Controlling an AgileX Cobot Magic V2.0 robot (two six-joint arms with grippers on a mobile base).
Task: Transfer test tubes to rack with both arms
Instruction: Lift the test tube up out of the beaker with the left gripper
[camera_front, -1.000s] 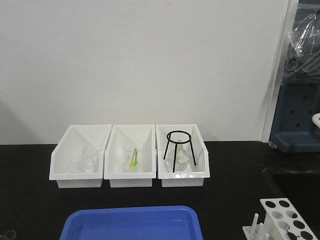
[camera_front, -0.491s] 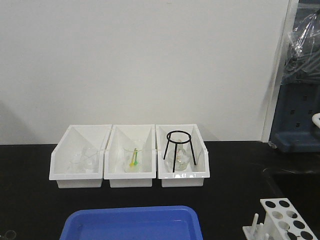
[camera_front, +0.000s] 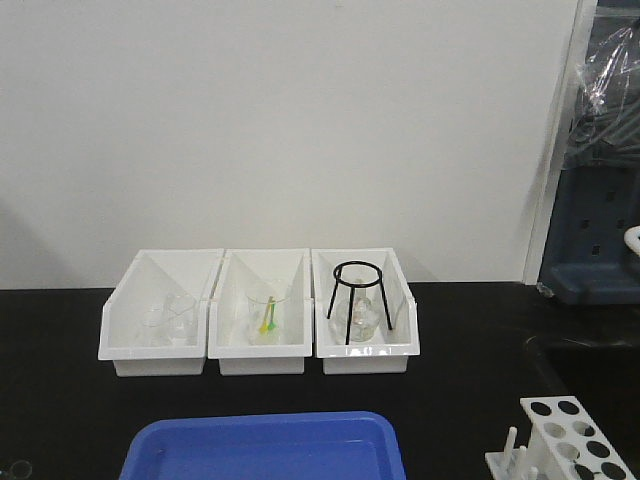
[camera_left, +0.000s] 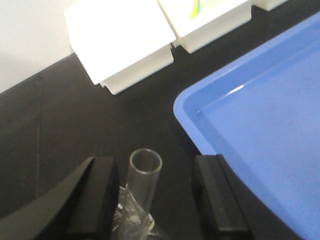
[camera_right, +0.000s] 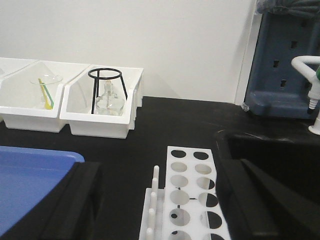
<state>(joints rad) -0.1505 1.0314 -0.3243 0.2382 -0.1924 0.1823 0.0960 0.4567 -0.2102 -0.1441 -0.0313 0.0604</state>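
In the left wrist view one clear test tube (camera_left: 144, 181) leans up between the black fingers (camera_left: 100, 195) of my left gripper (camera_left: 155, 161). Its open mouth faces the camera. The jaws stand wide apart and the right finger is well clear of the tube, so the gripper is open. More clear glass (camera_left: 131, 218) shows blurred at the tube's base. The white rack (camera_right: 192, 192) with round holes and upright pegs (camera_right: 154, 200) sits low between the spread fingers of my open right gripper (camera_right: 159, 169). Its holes look empty. In the front view the rack (camera_front: 575, 440) stands at the bottom right, with neither gripper visible.
Three white bins (camera_front: 160, 340) line the back of the black bench, holding beakers, and the right one a flask under a black tripod ring (camera_front: 357, 300). A blue tray (camera_front: 265, 445) lies in front of them. A dark sink (camera_right: 270, 150) and a grey-blue container (camera_right: 287, 65) are at the right.
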